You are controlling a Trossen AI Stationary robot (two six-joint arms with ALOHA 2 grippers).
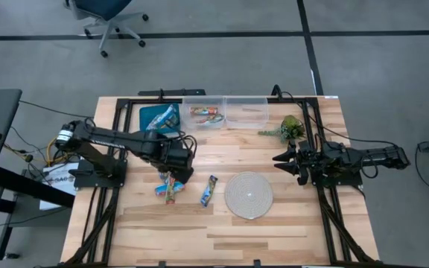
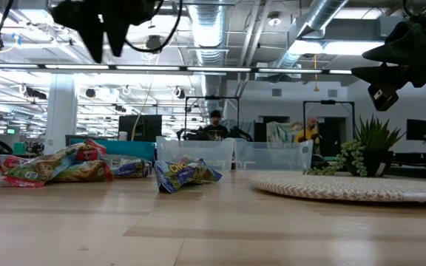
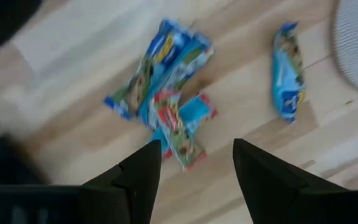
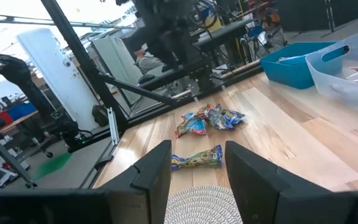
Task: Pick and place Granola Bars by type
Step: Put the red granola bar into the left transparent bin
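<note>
Several granola bars lie in a loose pile [image 1: 168, 190] [image 3: 166, 99] [image 2: 50, 166] on the wood, blue-and-white and multicoloured wrappers mixed. One blue bar [image 1: 209, 191] [image 3: 288, 68] [image 4: 197, 158] lies alone to the pile's right. More bars sit in the blue tray [image 1: 159, 117] and in a clear bin [image 1: 205, 113]. My left gripper [image 1: 176, 175] [image 3: 194, 162] moves part open high above the pile and touches nothing. My right gripper [image 1: 280, 158] [image 4: 197, 165] waits part open above the table's right side.
A round woven mat [image 1: 248, 195] [image 2: 346, 185] lies right of the single bar. A second clear bin [image 1: 246, 112] and a green plant sprig [image 1: 289, 128] are at the far edge. Bare wood stretches along the near side. People show in the room beyond.
</note>
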